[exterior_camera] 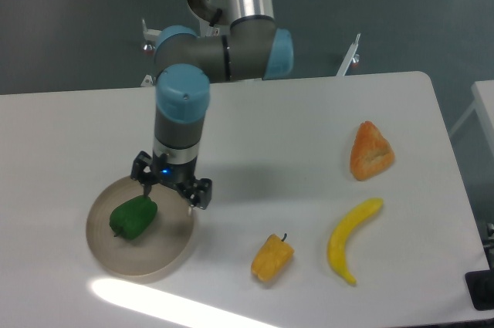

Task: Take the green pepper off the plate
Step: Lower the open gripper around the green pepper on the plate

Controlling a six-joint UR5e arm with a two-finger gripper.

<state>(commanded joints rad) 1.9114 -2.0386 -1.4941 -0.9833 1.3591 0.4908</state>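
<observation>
Camera view from above and in front takes in a white table with the arm reaching down over its left part. No brand, label or writing can be read anywhere; the only marking is a small blue light on the wrist just above the gripper. The gripper hangs over the far right part of the plate, its two fingers spread wide apart, one at the left by the plate's far rim and one at the right over the plate's right edge, with nothing between them. Whether the fingertips touch the plate cannot be told from this angle. The green pepper lies on the plate, left of centre, just beside and below the left finger, apparently not touching it. The plate sits near the left front of the table, and its near edge meets a bright streak of glare that washes out the table surface there. Right of the plate, well apart, lie a yellow-orange pepper, a banana and, farther back, an orange wedge-shaped item too blurred to identify. The arm's upper links are cut off by the top edge, and a dark object at the lower right corner is cropped.
</observation>
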